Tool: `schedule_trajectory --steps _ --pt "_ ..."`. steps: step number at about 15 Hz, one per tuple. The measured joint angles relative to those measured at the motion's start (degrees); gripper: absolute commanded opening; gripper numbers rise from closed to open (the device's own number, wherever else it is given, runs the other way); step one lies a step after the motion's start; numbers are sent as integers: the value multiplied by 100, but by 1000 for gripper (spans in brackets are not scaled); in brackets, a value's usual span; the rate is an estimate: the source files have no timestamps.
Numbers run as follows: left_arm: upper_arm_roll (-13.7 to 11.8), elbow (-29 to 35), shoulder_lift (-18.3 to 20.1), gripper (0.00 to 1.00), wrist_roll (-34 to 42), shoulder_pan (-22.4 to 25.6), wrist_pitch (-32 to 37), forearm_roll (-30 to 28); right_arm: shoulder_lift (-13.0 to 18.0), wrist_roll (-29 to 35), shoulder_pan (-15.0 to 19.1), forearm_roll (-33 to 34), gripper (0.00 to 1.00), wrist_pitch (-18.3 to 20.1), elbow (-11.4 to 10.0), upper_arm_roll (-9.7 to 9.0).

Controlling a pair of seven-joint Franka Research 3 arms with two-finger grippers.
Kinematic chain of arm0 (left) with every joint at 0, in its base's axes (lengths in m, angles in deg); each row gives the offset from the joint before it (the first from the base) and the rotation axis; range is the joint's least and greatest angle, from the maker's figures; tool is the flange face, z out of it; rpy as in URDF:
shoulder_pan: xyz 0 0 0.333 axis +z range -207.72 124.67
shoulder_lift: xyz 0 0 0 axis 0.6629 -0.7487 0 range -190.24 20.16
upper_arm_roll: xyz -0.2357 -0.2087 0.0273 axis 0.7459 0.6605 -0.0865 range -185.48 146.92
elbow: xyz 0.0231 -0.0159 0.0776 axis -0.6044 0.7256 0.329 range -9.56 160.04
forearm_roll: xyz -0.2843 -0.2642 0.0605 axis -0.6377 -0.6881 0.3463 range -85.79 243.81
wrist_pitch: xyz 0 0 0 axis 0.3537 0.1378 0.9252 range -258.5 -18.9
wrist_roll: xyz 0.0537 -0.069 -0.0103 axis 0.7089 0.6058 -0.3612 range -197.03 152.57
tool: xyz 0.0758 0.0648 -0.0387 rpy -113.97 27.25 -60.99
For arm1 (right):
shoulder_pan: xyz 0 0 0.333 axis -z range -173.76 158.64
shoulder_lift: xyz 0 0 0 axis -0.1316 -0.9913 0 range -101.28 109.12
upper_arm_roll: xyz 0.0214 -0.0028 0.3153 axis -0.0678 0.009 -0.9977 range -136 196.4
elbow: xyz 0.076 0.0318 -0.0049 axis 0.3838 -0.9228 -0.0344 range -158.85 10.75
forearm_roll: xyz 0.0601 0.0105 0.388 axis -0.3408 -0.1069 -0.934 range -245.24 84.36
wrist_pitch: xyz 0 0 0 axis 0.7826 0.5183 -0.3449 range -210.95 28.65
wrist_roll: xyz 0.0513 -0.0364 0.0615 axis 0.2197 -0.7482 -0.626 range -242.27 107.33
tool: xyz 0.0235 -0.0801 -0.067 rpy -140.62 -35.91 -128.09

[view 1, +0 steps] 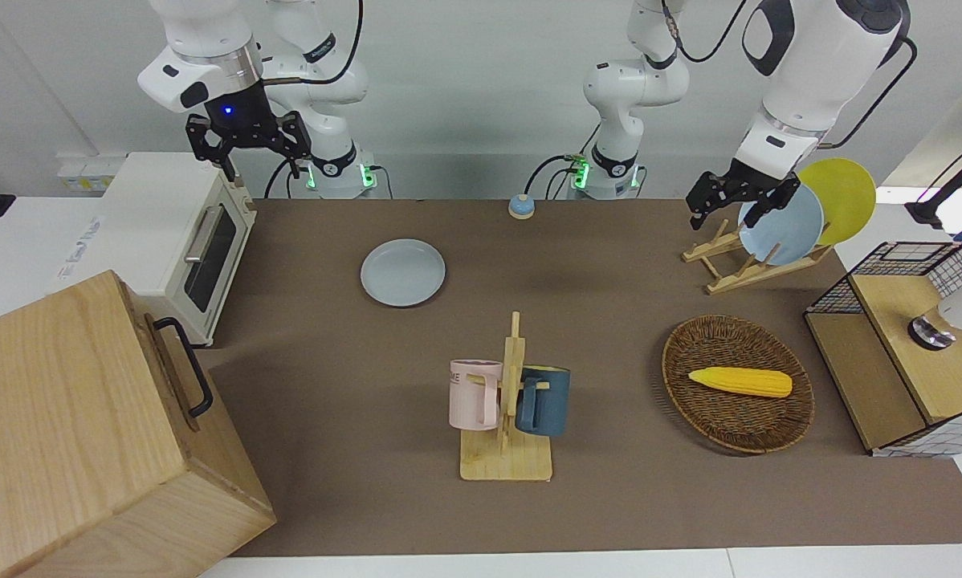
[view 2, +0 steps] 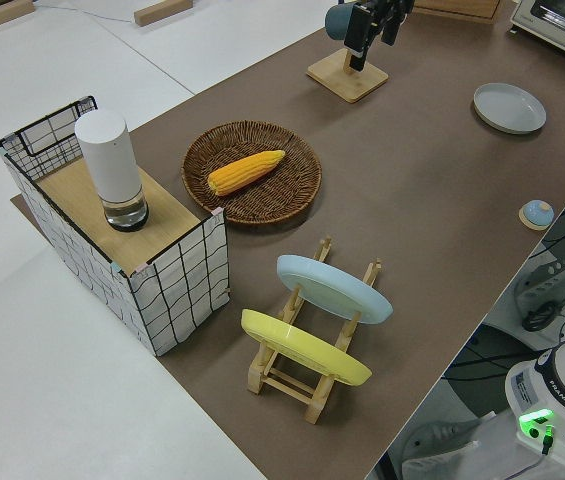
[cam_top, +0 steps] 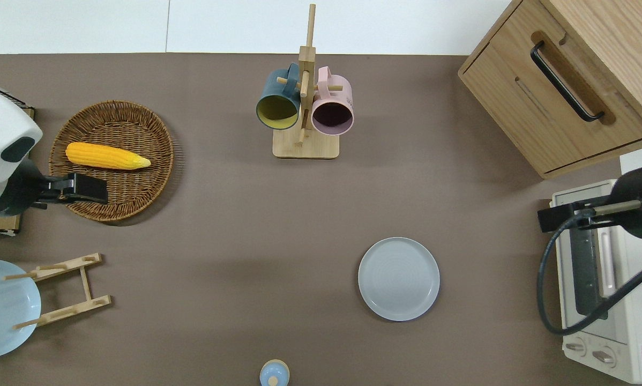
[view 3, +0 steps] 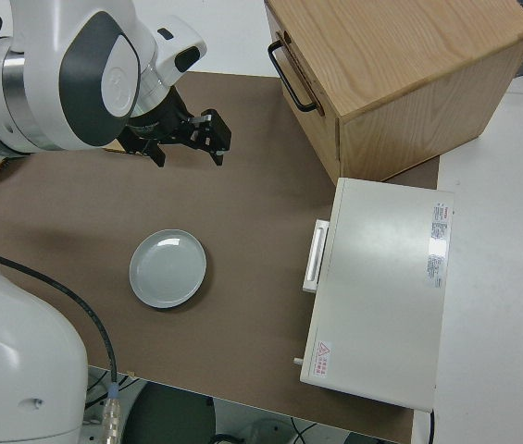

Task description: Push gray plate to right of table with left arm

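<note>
The gray plate (view 1: 403,272) lies flat on the brown table (view 1: 328,377), near the robots and toward the right arm's end. It also shows in the overhead view (cam_top: 398,279), the left side view (view 2: 509,107) and the right side view (view 3: 168,268). My left gripper (view 1: 736,201) is open and empty, up in the air. In the overhead view it (cam_top: 88,188) hangs over the rim of the wicker basket (cam_top: 112,161), far from the plate. My right arm is parked with its gripper (view 1: 248,148) open.
A corn cob (view 1: 740,382) lies in the basket. A wooden rack (view 1: 750,269) holds a sky-blue plate (view 1: 782,225) and a yellow plate (view 1: 842,197). A mug tree (view 1: 509,417), a small bell (view 1: 521,207), a toaster oven (view 1: 176,233), a wooden cabinet (view 1: 71,433) and a wire crate (view 1: 906,345) also stand here.
</note>
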Motion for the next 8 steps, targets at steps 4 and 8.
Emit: schedule_trajectory --steps 4,8 --pt "0 -81 1 991 0 77 0 0 0 0 0 0 996 0 0 0" --pt "45 -162 15 991 0 81 5 0 0 0 0 0 996 0 0 0"
